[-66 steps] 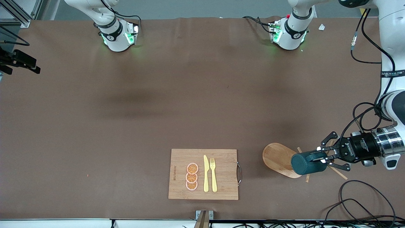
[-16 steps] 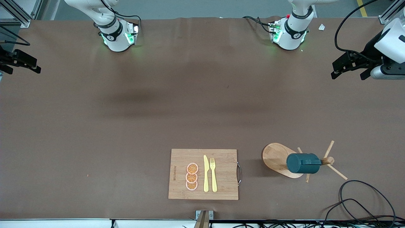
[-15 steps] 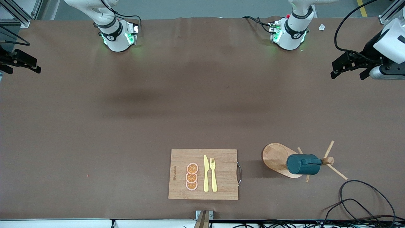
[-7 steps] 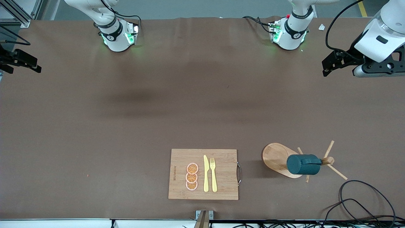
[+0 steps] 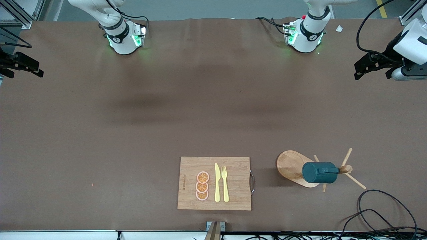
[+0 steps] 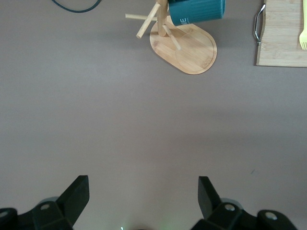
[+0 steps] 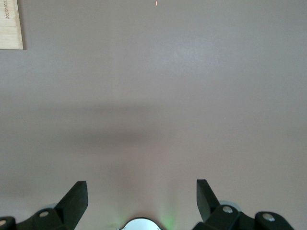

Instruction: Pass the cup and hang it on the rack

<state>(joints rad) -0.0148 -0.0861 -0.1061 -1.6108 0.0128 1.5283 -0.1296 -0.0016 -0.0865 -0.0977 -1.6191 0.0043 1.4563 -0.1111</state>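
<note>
The teal mug (image 5: 319,172) hangs on the mug tree (image 5: 293,167); my left gripper (image 5: 373,66) and right gripper (image 5: 20,65) are wide, empty.

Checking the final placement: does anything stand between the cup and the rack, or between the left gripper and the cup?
Nothing visible does. The cup already hangs on the rack. The left gripper is open, up over bare table toward the left arm's end. The right gripper is open too and waits at its end.
</note>
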